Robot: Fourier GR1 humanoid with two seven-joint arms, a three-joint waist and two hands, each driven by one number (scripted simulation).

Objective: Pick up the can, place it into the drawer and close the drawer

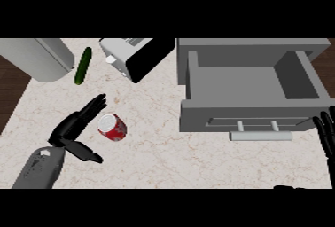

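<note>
The left forearm (38, 170) is a smooth grey casing with a small white patch near the wrist. It ends in a black left hand (71, 128) with slim segmented fingers and a thick thumb. The right hand (325, 133) is black too, its fingers slender and ridged

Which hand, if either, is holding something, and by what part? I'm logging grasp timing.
Nothing is held. The left hand is open beside the can, fingers straight; the right hand rests open at the right edge.
</note>
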